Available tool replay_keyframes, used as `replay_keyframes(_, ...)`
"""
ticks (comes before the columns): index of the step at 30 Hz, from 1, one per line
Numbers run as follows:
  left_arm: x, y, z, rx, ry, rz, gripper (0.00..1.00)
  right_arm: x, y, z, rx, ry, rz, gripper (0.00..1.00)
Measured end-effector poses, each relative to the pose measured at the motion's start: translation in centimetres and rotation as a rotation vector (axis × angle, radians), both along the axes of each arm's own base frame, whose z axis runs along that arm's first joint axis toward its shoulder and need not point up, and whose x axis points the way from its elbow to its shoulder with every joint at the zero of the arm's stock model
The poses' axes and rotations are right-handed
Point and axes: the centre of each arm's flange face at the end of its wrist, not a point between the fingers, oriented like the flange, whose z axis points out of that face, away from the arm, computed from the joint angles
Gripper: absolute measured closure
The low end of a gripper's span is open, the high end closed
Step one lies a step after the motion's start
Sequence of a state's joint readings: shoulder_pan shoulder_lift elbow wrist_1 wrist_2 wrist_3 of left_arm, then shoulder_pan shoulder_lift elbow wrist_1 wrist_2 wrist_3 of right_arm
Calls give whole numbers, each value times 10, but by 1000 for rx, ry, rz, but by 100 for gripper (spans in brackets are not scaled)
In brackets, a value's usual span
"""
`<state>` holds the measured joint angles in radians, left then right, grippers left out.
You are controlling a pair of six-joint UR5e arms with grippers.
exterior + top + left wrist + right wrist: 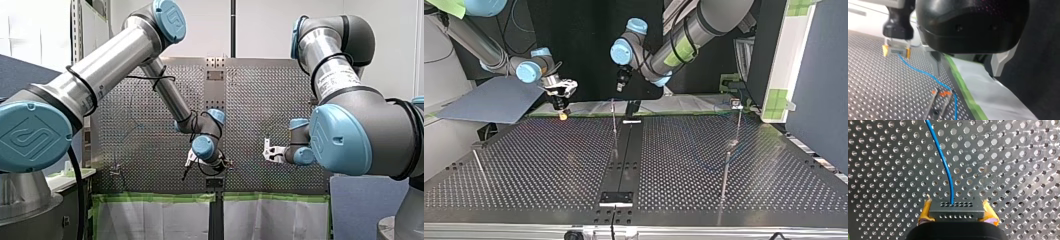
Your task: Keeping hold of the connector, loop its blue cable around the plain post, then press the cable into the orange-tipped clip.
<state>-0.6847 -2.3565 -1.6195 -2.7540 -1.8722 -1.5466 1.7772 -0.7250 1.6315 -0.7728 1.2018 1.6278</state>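
My right gripper [958, 208] pinches the connector [956, 213] between 2 yellow pads, well beyond the clip [941, 93]. The cable [944, 162] trails past the clip and looks thin, light and floppy, so it is best steered near the connector. My left gripper [966, 67] hangs above the clip, jaws wide.

White wall [260, 25], green-taped sheeting [150, 220]

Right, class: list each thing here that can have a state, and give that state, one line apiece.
right gripper, shut on connector
connector, held between yellow pads
blue cable, slack, running from connector to beside orange-tipped clip
orange-tipped clip, prongs apart; cannot tell whether the cable is seated in it
left gripper, open, holding nothing
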Motion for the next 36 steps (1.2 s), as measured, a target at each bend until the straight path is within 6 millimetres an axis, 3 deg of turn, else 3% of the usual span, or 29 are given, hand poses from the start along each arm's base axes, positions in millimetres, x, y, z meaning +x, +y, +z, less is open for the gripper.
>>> replay_keyframes(10,1,-3,1,-63,-4,28,1,0,0,0,1,0,1,89)
replay_keyframes(36,7,7,1,-29,-65,142,1,5,3,0,2,-5,23,89)
